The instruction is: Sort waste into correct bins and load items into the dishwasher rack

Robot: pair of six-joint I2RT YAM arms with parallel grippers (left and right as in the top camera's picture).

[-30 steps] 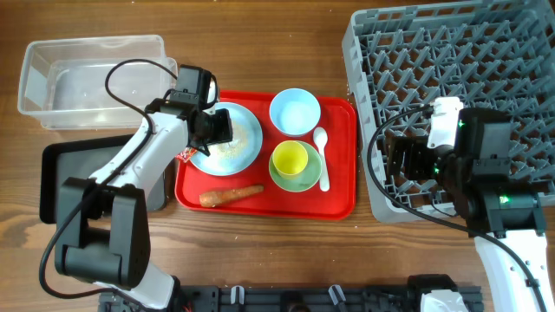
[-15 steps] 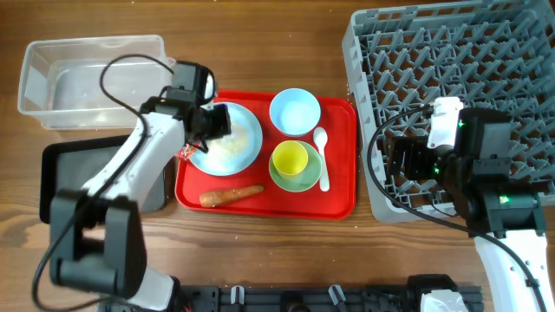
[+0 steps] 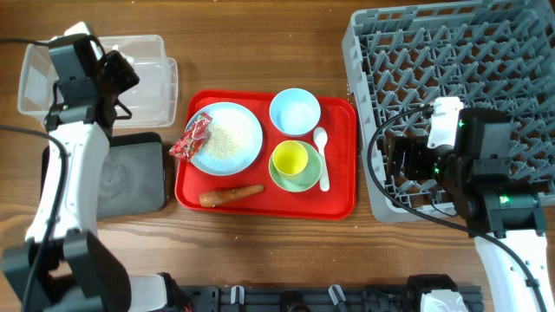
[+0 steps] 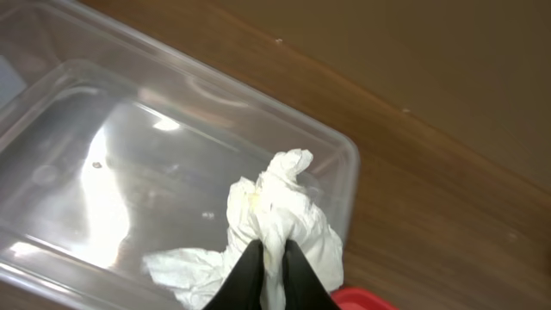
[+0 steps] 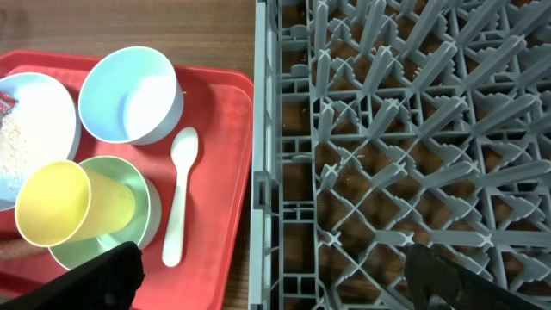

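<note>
1. Left gripper (image 4: 274, 269) — fingers pressed together on the tissue (image 4: 280, 211), which bunches up just past the fingertips.
2. Tub (image 4: 112, 164) — directly under the left gripper. The tissue hangs over its inside, near one corner. Whether the wad touches the floor of the tub cannot be told.
3. Black tray (image 3: 130, 178): just beside the tub, back along the left arm from the gripper.
4. Red tray (image 3: 342, 204): lies between the two grippers, nearer the right one. It carries the things in 5 to 8.
5. Plate (image 3: 227, 139): the dish nearest the left gripper, with rice (image 3: 230, 140) spread over its middle. The wrapper (image 3: 192, 139) lies against the plate's rim on the side facing that gripper.
6. Carrot (image 3: 231, 195): flat on the red tray just beside the plate, on the far side from the left gripper.
7. Blue bowl (image 5: 129, 95): upright, near the right gripper, apart from the green bowl (image 5: 138, 207). The cup (image 5: 52, 202) stands in the green bowl.
8. Spoon (image 5: 176, 207): lies beside both bowls, on the side towards the right gripper.
9. Right gripper (image 5: 271, 267): fingers wide apart, holding nothing, above the edge of the rack (image 5: 396, 129) that faces the red tray.
</note>
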